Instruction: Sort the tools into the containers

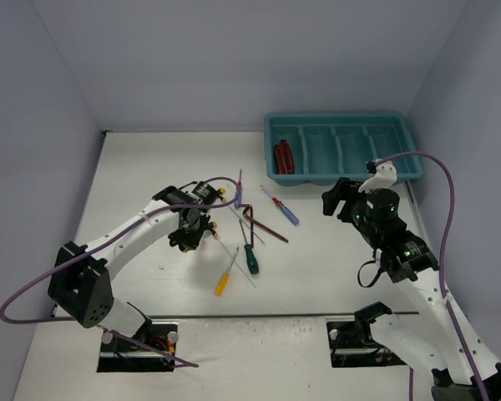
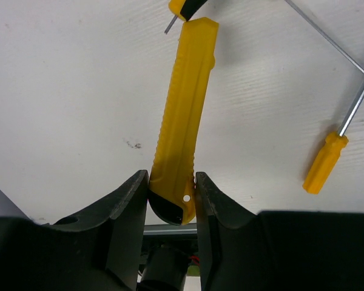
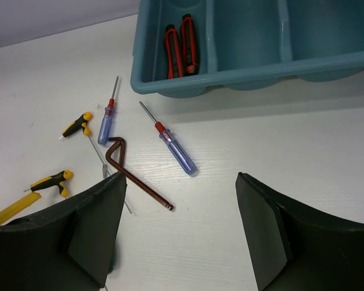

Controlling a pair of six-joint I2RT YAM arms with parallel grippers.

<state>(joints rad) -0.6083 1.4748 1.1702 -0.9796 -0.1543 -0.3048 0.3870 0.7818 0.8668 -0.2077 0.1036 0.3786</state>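
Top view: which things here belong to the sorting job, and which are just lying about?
Job: teal plastic tray; two red-handled tools inside it; two blue-handled screwdrivers; green-handled screwdriver; yellow-handled screwdriver; bent brown hex key; two yellow-black T-handles; yellow cutter in left jaws.
Lying about: nothing; only purple rig cables.

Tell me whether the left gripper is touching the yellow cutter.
Touching. The left wrist view shows the left gripper clamped on the yellow cutter, with no gap on either side.

the teal tray (image 3: 170, 88) is glossy plastic. the yellow cutter (image 2: 185, 109) is ribbed plastic (matt), the table (image 2: 67, 91) faintly grained.
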